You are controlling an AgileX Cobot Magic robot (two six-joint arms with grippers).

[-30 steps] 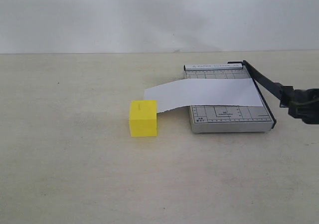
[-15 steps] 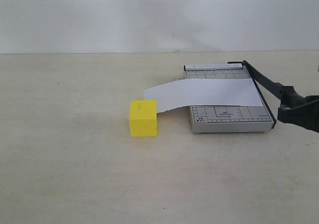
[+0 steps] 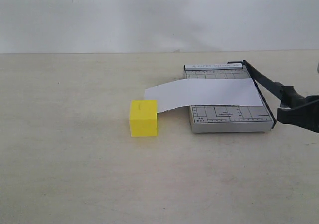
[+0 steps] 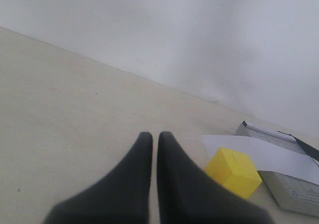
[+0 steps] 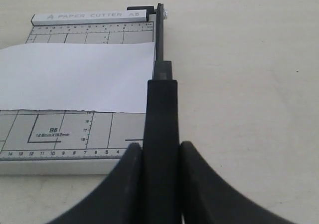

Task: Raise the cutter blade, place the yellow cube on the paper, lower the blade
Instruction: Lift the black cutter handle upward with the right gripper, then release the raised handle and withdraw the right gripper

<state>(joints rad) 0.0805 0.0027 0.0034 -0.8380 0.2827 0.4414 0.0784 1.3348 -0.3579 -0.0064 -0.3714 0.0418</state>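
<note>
The grey cutter base [image 3: 230, 118] lies right of centre with the white paper [image 3: 204, 94] across it, hanging off to the left. The cutter blade [image 3: 264, 83] runs along the base's right edge, slightly raised at its handle end. My right gripper [image 5: 160, 149] is shut on the blade's thick black handle [image 5: 162, 129], one finger pressed to each side. The yellow cube [image 3: 143, 117] sits on the table beside the paper's left end. My left gripper [image 4: 151, 136] is shut and empty, hovering short of the cube [image 4: 233, 170]; it is out of the exterior view.
The beige table [image 3: 75, 159] stretches wide to the left and front of the cube. A pale wall [image 3: 149, 14] rises behind the table's far edge. The cutter's ruler bar [image 5: 89, 17] sits at the base's far end.
My right gripper has closed onto the blade handle and shifted slightly down. The cube, paper and cutter base have not moved.
</note>
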